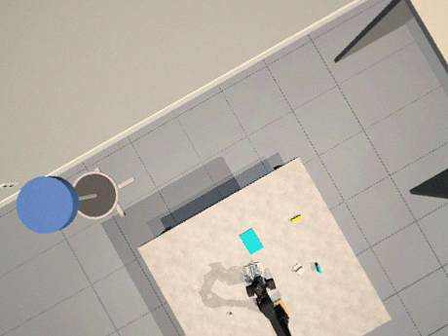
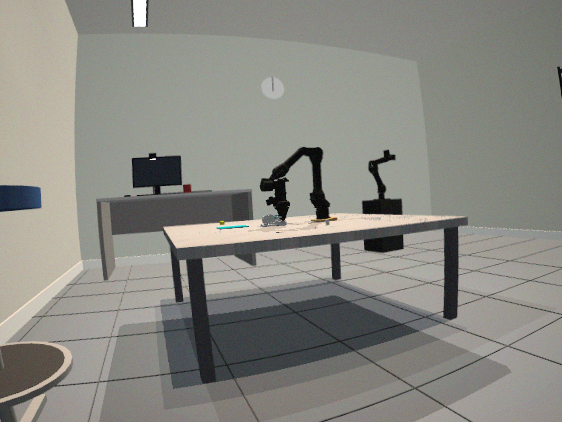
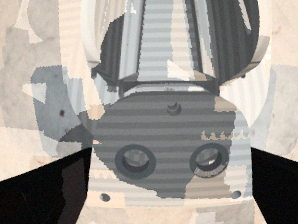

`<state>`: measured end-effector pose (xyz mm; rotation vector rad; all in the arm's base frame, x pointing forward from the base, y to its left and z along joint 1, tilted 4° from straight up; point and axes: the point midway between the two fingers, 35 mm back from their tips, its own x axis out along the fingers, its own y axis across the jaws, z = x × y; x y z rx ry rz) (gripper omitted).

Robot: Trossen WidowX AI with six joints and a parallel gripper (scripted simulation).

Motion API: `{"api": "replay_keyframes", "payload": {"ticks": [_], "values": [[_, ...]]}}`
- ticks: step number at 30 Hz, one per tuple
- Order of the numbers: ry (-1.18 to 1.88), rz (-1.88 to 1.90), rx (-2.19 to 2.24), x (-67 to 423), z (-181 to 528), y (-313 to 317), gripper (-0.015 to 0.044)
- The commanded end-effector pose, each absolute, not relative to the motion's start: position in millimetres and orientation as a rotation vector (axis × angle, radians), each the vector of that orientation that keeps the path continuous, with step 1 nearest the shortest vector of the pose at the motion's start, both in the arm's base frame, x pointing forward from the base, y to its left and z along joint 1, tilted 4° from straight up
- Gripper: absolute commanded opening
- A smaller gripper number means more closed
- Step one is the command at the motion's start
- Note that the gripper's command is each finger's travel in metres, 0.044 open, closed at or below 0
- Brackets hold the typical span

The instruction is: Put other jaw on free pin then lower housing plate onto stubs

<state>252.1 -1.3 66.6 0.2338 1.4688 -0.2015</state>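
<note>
My gripper [image 1: 256, 277] [image 2: 283, 219] [image 3: 169, 156] is shut on the pale grey housing plate [image 3: 165, 132], with one black finger against each side edge. The plate has two large round holes side by side. Light grey round surfaces show inside both holes; whether these are the stubs, and how far they reach, I cannot tell. Beyond the plate, a left jaw [image 3: 112, 52] and a right jaw [image 3: 234, 37] run forward on a pale base. Their pins and gear teeth are hidden under the plate. The grey assembly [image 1: 253, 268] [image 2: 270, 220] stands on the table at the gripper.
A flat cyan rectangle [image 1: 251, 241] [image 2: 232, 227] lies beyond the assembly. A yellow block [image 1: 296, 218] [image 2: 222, 222], a small white part [image 1: 298, 269] and a small cyan part [image 1: 318, 267] lie to the right in the overhead view. A tiny grey piece [image 1: 229, 313] lies left of the arm.
</note>
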Motion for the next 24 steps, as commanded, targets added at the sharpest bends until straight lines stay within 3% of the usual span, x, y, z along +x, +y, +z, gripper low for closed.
{"api": "replay_keyframes", "payload": {"ticks": [1, 24], "values": [[1.467, -0.209, 0.235, 252.3, 66.1, -2.0, 0.0351], [1.467, -0.21, 0.236, 252.7, 61.3, -2.0, 0.0351]]}}
